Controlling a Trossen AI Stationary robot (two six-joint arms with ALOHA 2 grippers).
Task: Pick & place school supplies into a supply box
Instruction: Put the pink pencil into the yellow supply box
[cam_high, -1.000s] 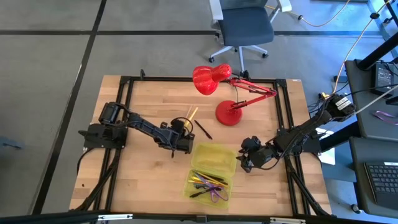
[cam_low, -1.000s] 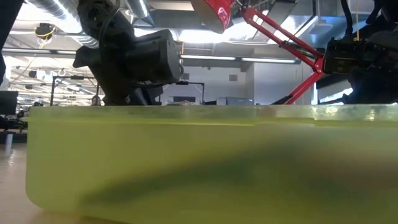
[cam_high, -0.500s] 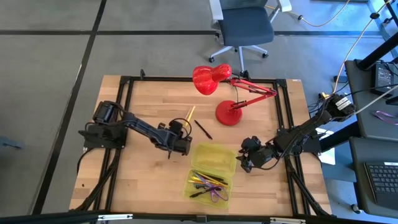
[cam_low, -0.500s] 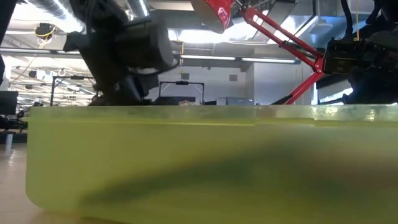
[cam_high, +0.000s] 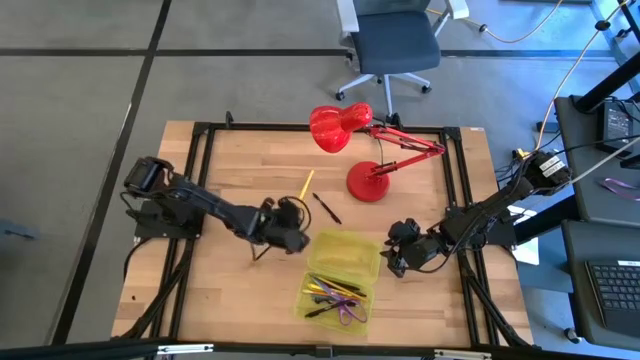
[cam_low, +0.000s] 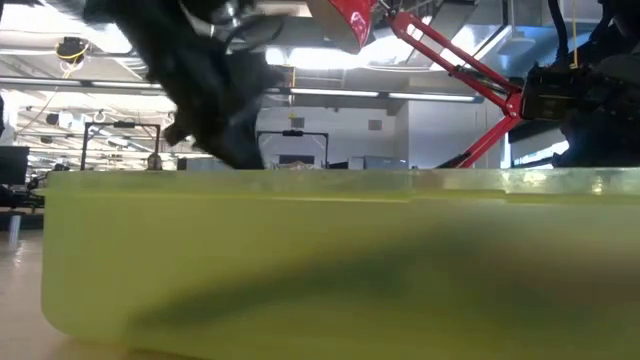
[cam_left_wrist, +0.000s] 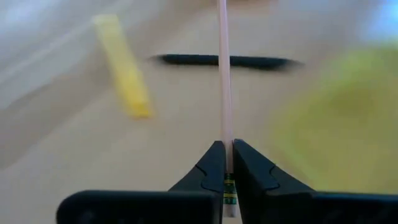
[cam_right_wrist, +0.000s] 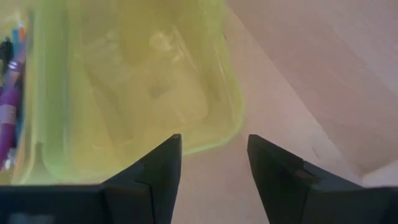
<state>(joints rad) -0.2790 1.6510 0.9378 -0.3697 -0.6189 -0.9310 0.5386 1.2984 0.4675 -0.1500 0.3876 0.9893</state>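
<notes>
Left gripper pinches a thin pencil beside the supply box

No brand or writing is legible anywhere. The left gripper (cam_left_wrist: 226, 163), at 9 o'clock of the supply box (cam_high: 342, 273), has its fingers pressed onto one thin pale pencil (cam_left_wrist: 221, 74). Two loose supplies lie on the table (cam_high: 230, 160) at 12 o'clock of the box: one yellow pencil (cam_high: 305, 184) and one black pen (cam_high: 326, 208). A heap of pens and purple scissors (cam_high: 343, 310) fills the box's 6 o'clock half. The right gripper (cam_right_wrist: 211, 168), fingers spread, waits at the box's 3 o'clock. One red desk lamp (cam_high: 355, 135) stands behind.

Yellow-green box (cam_high: 345, 252), red lamp (cam_high: 340, 128)
</notes>
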